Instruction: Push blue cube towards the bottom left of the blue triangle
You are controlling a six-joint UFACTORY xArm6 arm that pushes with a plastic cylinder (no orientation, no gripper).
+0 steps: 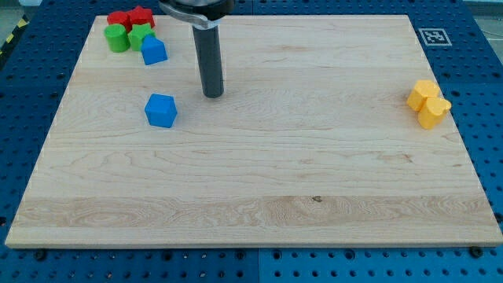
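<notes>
The blue cube (161, 110) lies on the wooden board in the view's upper left part. The blue triangle (154, 51) lies above it, near the board's top left corner, at the edge of a cluster of blocks. My tip (213, 95) rests on the board to the right of the blue cube and slightly above it, about a block's width away and not touching it. It is below and to the right of the blue triangle.
A red cylinder (118, 19), a red star-like block (141, 16), a green cylinder (118, 38) and another green block (141, 34) cluster at the top left beside the blue triangle. Two yellow blocks (427, 103) sit near the right edge. The board (275, 181) lies on a blue pegboard.
</notes>
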